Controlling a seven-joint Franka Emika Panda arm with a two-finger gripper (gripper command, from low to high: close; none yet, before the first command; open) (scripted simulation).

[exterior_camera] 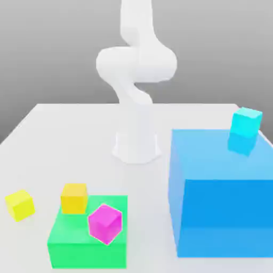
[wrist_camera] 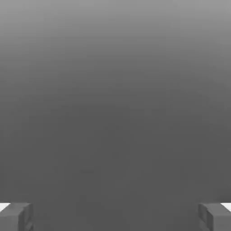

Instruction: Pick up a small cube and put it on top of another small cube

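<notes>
The small cube, bright lemon-yellow and glossy, rests on the white table near the exterior view's left edge. Close to it, a darker orange-yellow small cube sits on the far left corner of a low green block. A magenta small cube stands turned on that same block. In the hand view my gripper is open: its grey fingertips stand wide apart with nothing between them, facing plain grey background. The white arm rises from its base at the table's middle.
A large blue block fills the exterior view's right side, with a cyan small cube on its far right corner. The arm's base stands behind the green block. White table spreads between the blocks.
</notes>
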